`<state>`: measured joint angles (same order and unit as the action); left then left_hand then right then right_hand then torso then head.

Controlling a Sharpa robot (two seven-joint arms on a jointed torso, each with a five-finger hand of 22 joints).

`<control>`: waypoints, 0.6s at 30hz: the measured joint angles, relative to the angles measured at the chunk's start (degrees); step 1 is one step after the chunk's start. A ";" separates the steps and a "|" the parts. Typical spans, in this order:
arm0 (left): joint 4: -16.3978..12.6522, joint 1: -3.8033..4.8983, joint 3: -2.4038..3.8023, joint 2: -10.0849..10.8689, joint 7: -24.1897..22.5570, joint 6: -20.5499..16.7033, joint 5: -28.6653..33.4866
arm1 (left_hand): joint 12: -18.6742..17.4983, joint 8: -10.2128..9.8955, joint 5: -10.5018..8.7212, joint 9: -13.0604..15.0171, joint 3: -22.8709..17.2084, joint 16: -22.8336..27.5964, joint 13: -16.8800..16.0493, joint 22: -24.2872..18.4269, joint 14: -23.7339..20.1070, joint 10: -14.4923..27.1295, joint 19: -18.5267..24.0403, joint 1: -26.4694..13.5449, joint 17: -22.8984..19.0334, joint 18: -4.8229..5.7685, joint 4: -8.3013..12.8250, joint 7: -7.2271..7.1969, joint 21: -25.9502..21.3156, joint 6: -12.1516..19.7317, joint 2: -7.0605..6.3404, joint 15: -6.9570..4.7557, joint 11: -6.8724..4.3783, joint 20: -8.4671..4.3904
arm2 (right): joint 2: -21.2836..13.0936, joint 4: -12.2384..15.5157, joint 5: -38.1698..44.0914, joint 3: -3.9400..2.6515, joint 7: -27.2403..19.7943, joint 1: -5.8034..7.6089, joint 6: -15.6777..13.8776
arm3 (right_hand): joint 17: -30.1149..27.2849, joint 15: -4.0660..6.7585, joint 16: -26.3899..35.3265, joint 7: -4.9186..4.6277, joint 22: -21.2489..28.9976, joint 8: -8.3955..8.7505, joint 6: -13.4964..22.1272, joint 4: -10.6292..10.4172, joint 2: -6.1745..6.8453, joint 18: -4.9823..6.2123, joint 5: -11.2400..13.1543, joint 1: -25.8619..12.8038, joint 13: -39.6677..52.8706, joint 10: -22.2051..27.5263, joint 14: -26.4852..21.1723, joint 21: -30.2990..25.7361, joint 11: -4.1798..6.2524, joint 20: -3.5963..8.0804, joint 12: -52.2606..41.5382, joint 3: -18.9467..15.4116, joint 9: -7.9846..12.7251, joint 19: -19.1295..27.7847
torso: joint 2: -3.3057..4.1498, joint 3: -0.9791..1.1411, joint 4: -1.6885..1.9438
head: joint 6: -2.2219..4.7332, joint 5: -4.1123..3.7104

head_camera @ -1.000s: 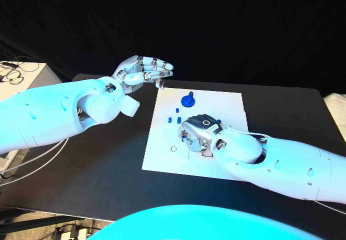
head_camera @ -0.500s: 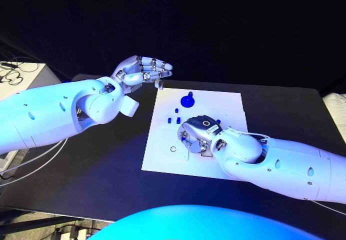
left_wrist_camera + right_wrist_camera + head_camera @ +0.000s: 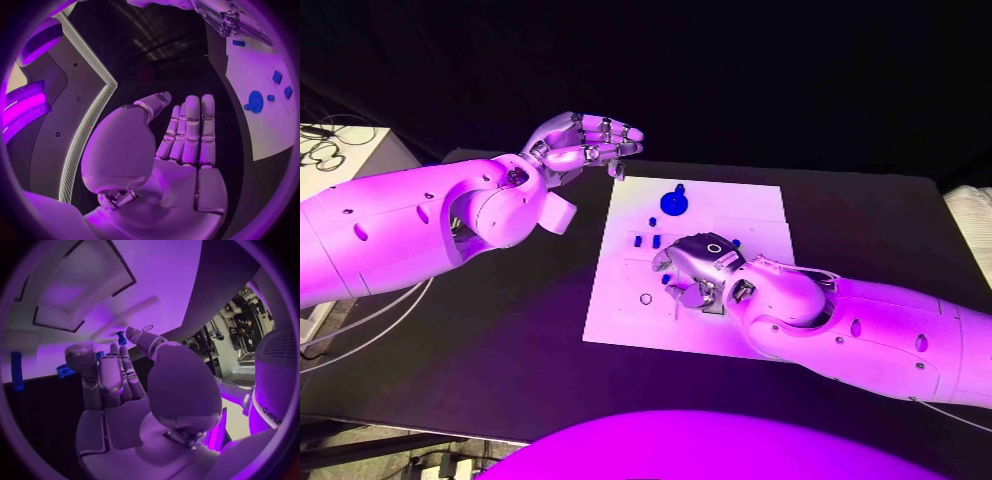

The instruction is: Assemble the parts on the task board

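The white task board point(image 3: 625, 315) lies mid-table. On its far part stands a blue round disc with a knob point(image 3: 675, 203) point(image 3: 255, 101), and small blue parts point(image 3: 646, 240) point(image 3: 277, 76) lie close by. My right hand point(image 3: 697, 268) is low over the board's middle, fingers pointing down. In the right wrist view a small blue peg point(image 3: 120, 337) sits between its thumb tip and a fingertip, apparently released. My left hand point(image 3: 586, 140) point(image 3: 187, 145) hovers above the board's far left corner, fingers straight and together, palm bare.
A small ring-shaped hole point(image 3: 646, 298) shows on the board just left of my right hand. More blue parts point(image 3: 64, 371) lie beyond its fingertips. A pale box with cables point(image 3: 336, 150) stands off the table's left side. Black table surrounds the board.
My right hand has crept a little toward the board's near left. My left hand has stayed almost still above the far corner.
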<state>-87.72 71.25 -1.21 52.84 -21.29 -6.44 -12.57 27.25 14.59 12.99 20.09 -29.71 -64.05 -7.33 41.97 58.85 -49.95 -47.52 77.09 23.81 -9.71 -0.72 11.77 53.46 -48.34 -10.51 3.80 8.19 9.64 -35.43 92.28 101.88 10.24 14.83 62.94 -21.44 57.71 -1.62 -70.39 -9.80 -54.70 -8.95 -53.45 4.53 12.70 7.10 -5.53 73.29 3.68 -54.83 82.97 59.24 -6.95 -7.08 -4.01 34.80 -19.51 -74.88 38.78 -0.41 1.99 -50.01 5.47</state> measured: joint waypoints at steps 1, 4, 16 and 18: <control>0.00 0.00 0.00 0.00 0.02 0.01 -0.01 | 0.00 0.00 0.00 0.00 0.00 0.00 0.00 0.00 0.00 0.00 0.00 0.00 0.00 0.00 0.00 0.00 0.00 0.00 0.00 0.00 0.00 0.00 | -0.13 0.04 -0.05 0.00 -0.02 0.00 -0.19 | -0.41 0.08 0.23 -0.01 0.52 0.10 0.02 -0.09 -0.27 0.00 0.00 0.27 0.06 0.44 -0.08 -0.59 -0.03 0.00 -0.19 -0.73 0.07 0.00 | 0.00 0.00 0.00 | 0.00 -0.02; 0.01 0.00 0.00 0.01 0.07 0.03 -0.03 | 0.00 0.00 0.00 0.00 0.00 0.00 0.00 0.00 0.00 0.00 0.00 0.00 -0.05 0.00 0.00 0.00 0.00 0.00 0.00 0.00 0.00 0.00 | -0.72 0.39 -0.20 -0.02 -0.04 0.01 -0.82 | -1.60 0.01 0.69 -0.05 1.90 0.38 0.07 -0.44 -0.66 0.00 0.00 1.41 0.12 1.11 -0.42 -2.12 -0.02 0.00 -0.82 -2.98 0.32 0.00 | 0.00 0.02 -0.02 | 0.00 -0.07; 0.10 0.00 0.00 0.14 0.21 0.10 -0.11 | 0.00 0.00 0.00 -0.01 0.00 0.00 0.00 0.00 0.00 -0.01 0.00 0.00 -0.05 0.00 0.00 0.00 0.00 0.00 0.00 0.00 0.00 0.00 | -7.81 5.76 -2.55 -0.91 -0.08 2.48 -2.94 | 0.33 0.60 -1.24 0.19 -1.05 0.65 -1.27 -1.84 -1.23 -0.01 -0.37 2.43 0.48 -1.27 0.51 0.16 0.63 0.41 -4.72 -5.35 0.66 -2.10 | -0.01 0.02 0.00 | 0.49 -0.76; 0.12 -0.01 0.00 0.17 0.22 0.11 -0.11 | 0.00 0.00 0.00 -0.01 0.00 0.00 0.00 0.00 0.00 -0.01 0.00 0.00 -0.05 0.00 0.00 0.00 0.00 0.00 0.00 0.00 0.00 0.00 | -9.48 6.48 -3.71 -1.14 -0.08 3.64 -2.89 | 1.63 0.70 -2.27 0.14 -3.26 0.65 -1.77 -2.38 -1.22 -0.01 -0.47 2.43 0.48 -2.73 0.78 2.17 0.73 0.56 -5.70 -4.80 0.76 -3.31 | -0.03 0.02 -0.04 | 0.73 -1.03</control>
<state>-87.59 71.25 -1.21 53.01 -21.07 -6.33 -12.69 27.25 14.59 12.99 20.09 -29.71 -64.05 -7.34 41.97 58.85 -49.96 -47.52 77.09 23.76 -9.71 -0.72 11.77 53.46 -48.34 -10.51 3.80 8.19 9.63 -44.91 98.77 98.17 9.09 14.75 66.58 -24.33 59.33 -0.91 -72.66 -9.65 -57.97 -8.30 -55.21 2.15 11.47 7.09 -6.00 75.72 4.16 -57.56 83.75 61.41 -6.22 -6.52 -9.71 30.00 -18.75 -78.19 38.75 -0.39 1.96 -49.28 4.44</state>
